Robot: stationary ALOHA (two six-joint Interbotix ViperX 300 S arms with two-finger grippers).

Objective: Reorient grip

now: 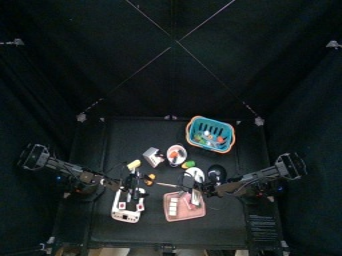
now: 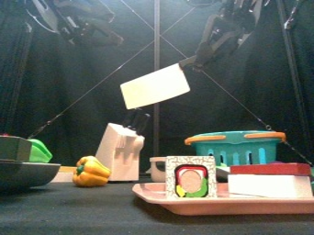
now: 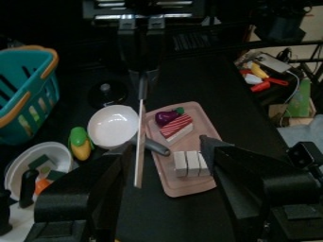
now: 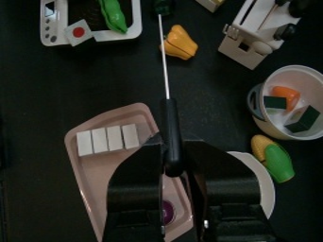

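Two pincers are working near the pink tray [image 3: 171, 180]. You're holding the knife [image 2: 156, 87] with the right pincer [image 4: 168, 165], which is clamping narrow on the black handle. The left pincer [image 3: 164, 156] is standing wide open and gripping nothing.

- Knife: it's hanging in the air well above the tray, tilted, with the flat pale blade facing the front camera. From the right wrist, the handle is sitting over the tray and the blade is reaching out past the tray's edge.
- Left pincer: it's hovering beside the tray. The blade is showing edge-on ahead of its open fingers [image 3: 94, 189]. I can't tell whether they're touching it.
- On the tray: a row of white blocks [image 3: 190, 163] and a red slice [image 3: 175, 123] are lying there.
- Beside the tray: a white bowl [image 3: 113, 128] is sitting just off its edge.
- Beyond the tray: a teal basket [image 2: 233, 147] is standing behind it, farther from the front camera. A yellow pepper [image 2: 88, 170] and a white knife block [image 2: 119, 151] are sitting off the tray's left end in the front view.
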